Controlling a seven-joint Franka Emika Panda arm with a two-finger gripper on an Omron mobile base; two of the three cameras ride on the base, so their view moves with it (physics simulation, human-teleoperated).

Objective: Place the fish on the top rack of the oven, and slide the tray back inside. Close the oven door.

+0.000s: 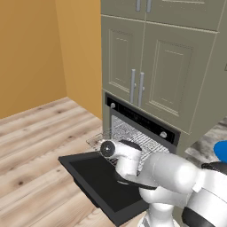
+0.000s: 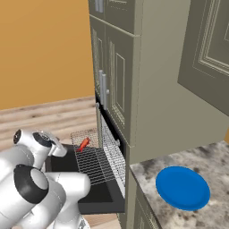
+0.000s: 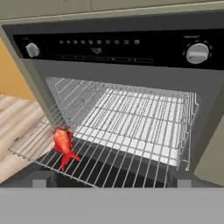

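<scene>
A small orange-red fish [image 3: 64,145] lies on a silvery-grey wire rack [image 3: 127,131]. The built-in oven's black control strip [image 3: 122,46] carries round silver knobs [image 3: 197,53]. The flat oven door [image 1: 99,184] is black. A round blue plate [image 2: 182,187] sits on a speckled grey stone tabletop [image 2: 210,165]. The cabinet doors [image 1: 164,75] are olive-grey, the wall [image 1: 26,53] mustard yellow, the floor [image 1: 31,146] pale wood-grain planks.

Orange fish [image 3: 64,145] on pulled-out top rack [image 3: 109,131], oven door [image 1: 99,181] open

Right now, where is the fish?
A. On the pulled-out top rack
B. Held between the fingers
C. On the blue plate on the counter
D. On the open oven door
A: the fish lies on the wire top rack, pulled out over the open oven door.
</scene>
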